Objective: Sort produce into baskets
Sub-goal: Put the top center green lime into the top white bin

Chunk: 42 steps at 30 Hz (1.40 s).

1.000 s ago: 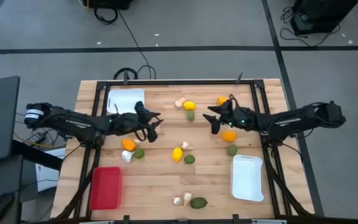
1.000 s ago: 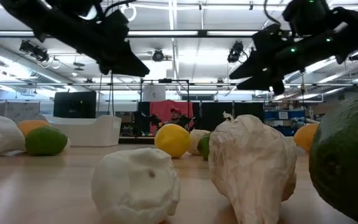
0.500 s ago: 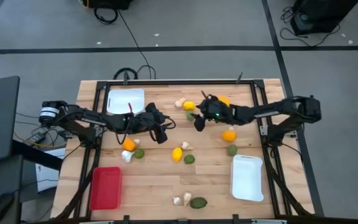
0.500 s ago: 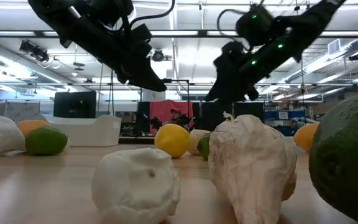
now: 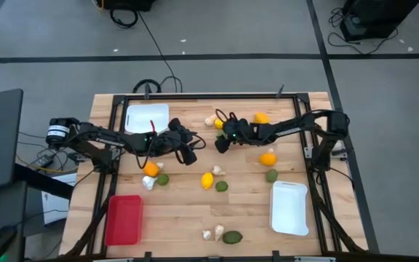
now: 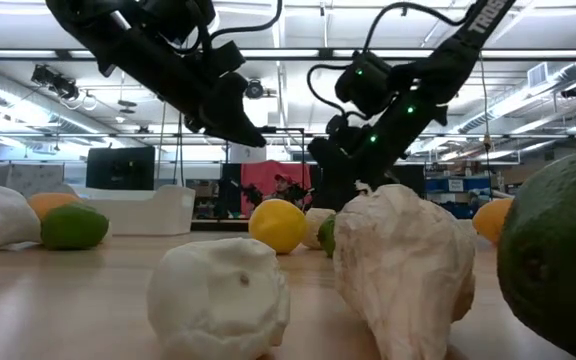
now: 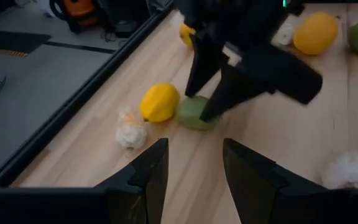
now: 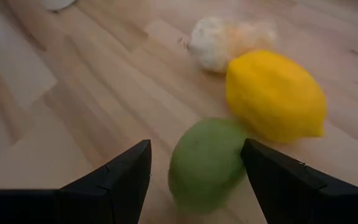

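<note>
My right gripper (image 5: 221, 141) is open and low over the table's far middle. Its fingers stand on either side of a green oval fruit (image 8: 207, 162), which lies on the table next to a yellow fruit (image 8: 275, 93) and a garlic piece (image 8: 219, 40). The left wrist view shows the same green fruit (image 7: 194, 115) between the right fingers (image 7: 199, 74). My left gripper (image 5: 193, 153) is open and empty, hovering just left of it. The baskets are a white tray (image 5: 147, 118) at the far left, a white tray (image 5: 289, 207) at the near right, and a red tray (image 5: 124, 220) at the near left. My right gripper comes at the green fruit's two sides (image 7: 188, 118) slanting down from the table's right. I cannot tell whether its fingers touch the fruit. The fruit lies on the table.
Produce lies scattered: an orange fruit (image 5: 150, 169), a green fruit (image 5: 163, 179) and garlic (image 5: 148, 183) at the left; a yellow fruit (image 5: 207, 180) and a green fruit (image 5: 222, 186) in the middle; orange (image 5: 268, 158) and green (image 5: 271, 175) fruits at the right; garlic (image 5: 207, 234) and a green fruit (image 5: 232, 237) near the front edge.
My right gripper has gone toward the table's left and down, and now stands around the green fruit beside the yellow one. My left gripper moved a little toward the table's right, then stayed still. No produce has moved.
</note>
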{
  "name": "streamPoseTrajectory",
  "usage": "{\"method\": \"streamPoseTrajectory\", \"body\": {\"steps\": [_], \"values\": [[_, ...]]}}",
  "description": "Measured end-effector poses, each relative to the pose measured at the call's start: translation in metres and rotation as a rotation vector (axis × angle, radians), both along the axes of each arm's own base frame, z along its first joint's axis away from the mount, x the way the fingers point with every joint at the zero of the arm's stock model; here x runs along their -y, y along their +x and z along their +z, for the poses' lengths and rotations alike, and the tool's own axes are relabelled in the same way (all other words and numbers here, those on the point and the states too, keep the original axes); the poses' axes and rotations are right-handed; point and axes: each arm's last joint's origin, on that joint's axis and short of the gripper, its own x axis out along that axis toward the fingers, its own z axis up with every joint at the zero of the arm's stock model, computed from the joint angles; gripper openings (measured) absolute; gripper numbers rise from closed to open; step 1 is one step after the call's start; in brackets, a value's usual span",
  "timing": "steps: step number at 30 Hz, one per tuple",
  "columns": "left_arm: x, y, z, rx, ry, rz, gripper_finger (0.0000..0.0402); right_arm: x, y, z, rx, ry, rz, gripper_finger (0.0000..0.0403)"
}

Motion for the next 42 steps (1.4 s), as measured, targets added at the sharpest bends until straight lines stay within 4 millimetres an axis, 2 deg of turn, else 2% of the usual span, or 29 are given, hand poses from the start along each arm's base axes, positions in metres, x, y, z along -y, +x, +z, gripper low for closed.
{"method": "streamPoseTrajectory", "body": {"steps": [5, 11, 14, 17, 22, 27, 34, 39, 42], "values": [[-0.001, 0.000, 0.000, -0.005, 0.001, 0.004, 0.0159, 0.001, 0.003, -0.015, -0.052, 0.018, -0.019, 0.0265], [-0.002, -0.001, -0.001, -0.008, 0.001, 0.006, 0.0158, 0.002, -0.001, -0.017, -0.089, 0.006, -0.079, 0.0254], [-0.002, 0.000, 0.000, -0.001, 0.003, 0.009, 0.0158, 0.002, 0.000, -0.015, -0.083, -0.006, -0.072, 0.0229], [-0.004, 0.000, 0.000, -0.001, 0.004, 0.018, 0.0158, 0.001, 0.001, -0.015, -0.090, -0.007, -0.045, 0.0187], [-0.006, 0.000, -0.003, -0.041, 0.048, 0.003, 0.0158, -0.011, 0.007, -0.013, -0.093, -0.068, 0.127, 0.0132], [-0.005, 0.006, -0.015, -0.096, 0.052, -0.085, 0.0162, -0.034, 0.019, -0.004, -0.031, -0.176, 0.318, 0.0140], [-0.002, 0.013, -0.028, -0.136, 0.073, -0.177, 0.0221, -0.058, 0.026, 0.010, 0.013, -0.328, 0.429, 0.0152], [-0.002, 0.018, -0.031, -0.109, 0.070, -0.203, 0.0279, -0.063, 0.028, 0.012, 0.027, -0.359, 0.455, 0.0152], [-0.001, 0.020, -0.036, -0.131, 0.072, -0.244, 0.0297, -0.064, 0.028, 0.013, 0.029, -0.362, 0.462, 0.0153]]}}
